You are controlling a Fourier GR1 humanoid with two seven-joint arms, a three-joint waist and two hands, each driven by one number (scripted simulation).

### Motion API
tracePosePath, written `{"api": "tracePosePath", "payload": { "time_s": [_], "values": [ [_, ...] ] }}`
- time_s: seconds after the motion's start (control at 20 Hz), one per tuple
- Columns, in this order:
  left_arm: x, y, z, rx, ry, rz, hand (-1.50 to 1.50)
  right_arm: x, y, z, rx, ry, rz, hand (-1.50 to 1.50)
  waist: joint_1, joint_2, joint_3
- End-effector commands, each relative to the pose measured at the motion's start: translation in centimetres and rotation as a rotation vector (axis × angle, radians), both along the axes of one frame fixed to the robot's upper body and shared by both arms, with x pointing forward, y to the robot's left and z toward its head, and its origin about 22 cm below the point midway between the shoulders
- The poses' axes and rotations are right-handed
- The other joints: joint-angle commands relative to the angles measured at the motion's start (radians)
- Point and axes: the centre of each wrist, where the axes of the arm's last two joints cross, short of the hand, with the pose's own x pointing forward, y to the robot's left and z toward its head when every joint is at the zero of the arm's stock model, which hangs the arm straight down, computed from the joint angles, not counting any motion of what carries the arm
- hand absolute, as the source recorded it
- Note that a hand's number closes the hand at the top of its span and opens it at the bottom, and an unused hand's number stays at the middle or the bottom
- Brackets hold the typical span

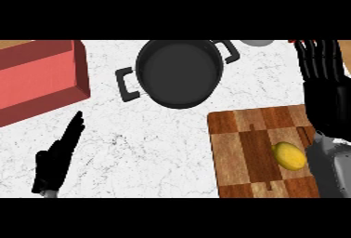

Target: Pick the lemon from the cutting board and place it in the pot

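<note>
Yellow lemon [290, 155] lies ungrasped on cutting board [264, 151]; open right robot hand [321, 69], beyond it near the pot [179, 72], may nudge it rolling.

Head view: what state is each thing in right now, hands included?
lemon: lying on the cutting board, not held.
cutting board: flat on the counter.
pot: upright, lid off, nothing inside.
left hand: open, fingers straight, holding nothing.
right hand: open, raised beyond the board, holding nothing.
red box: resting at the counter's left.
</note>
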Motion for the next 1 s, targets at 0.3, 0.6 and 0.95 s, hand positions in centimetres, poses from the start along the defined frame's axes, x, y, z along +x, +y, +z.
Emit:
{"api": "tracePosePath", "payload": {
  "time_s": [0.3, 0.6, 0.95],
  "values": [
    [1.8, -2.7, 2.5, -0.17, -0.272, 0.061, 0.0, -3.4, -14.3, 4.4, -0.431, -0.209, -0.117, 1.5, -0.071, -0.03, -0.016],
    [1.9, -6.4, 2.1, -0.251, -0.315, 0.023, 0.0, -8.5, -20.5, -6.8, -0.096, -0.327, 0.035, -1.5, -0.018, -0.035, -0.009],
    [2.5, -5.4, 2.2, -0.228, -0.316, 0.029, 0.0, -11.4, -21.7, -6.6, -0.276, -0.354, 0.073, -1.5, -0.012, -0.039, -0.012]
  ]
}}
